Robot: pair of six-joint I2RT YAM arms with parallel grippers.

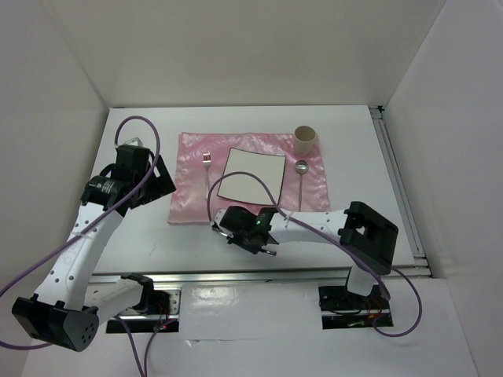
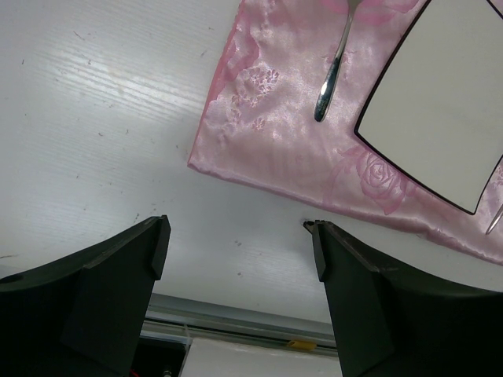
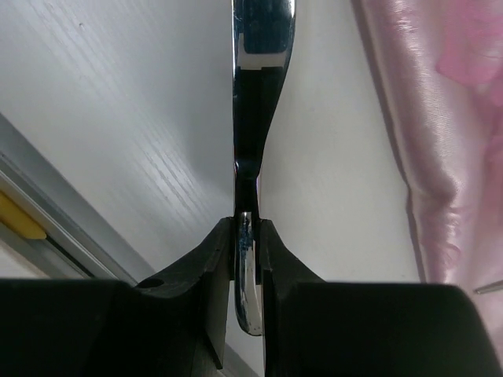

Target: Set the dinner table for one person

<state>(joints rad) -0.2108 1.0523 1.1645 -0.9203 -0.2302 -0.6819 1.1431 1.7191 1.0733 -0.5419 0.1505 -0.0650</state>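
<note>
On the far left, the left gripper (image 2: 236, 236) hangs over the dinner table (image 1: 354, 173), jaws wide apart, nothing between them. Bare white tabletop lies under it and to its left. Ahead of it and to its right is the near-left corner of the shiny pink cloth (image 1: 189, 188), flat on the table. Further ahead-right of that gripper a fork (image 1: 207, 169) lies on the cloth, handle end nearest the fingers. Right of the fork sits a white square plate (image 1: 251, 174) with a dark rim, also on the cloth.

Next over, the right gripper (image 3: 245, 228) is just beside the cloth's near edge, on the near side of the plate, low over bare table. Its jaws are clamped on a thin piece of shiny metal cutlery (image 3: 250, 118), seen edge-on and sticking out ahead of the fingers; cannot tell what kind. In its wrist view the cloth edge runs along the right and an aluminium rail (image 3: 47, 212) along the left.

Beyond that gripper and to its right, a spoon (image 1: 301, 181) lies on the cloth beside the plate. A beige cup (image 1: 305, 139) stands upright just past the spoon's bowl.
</note>
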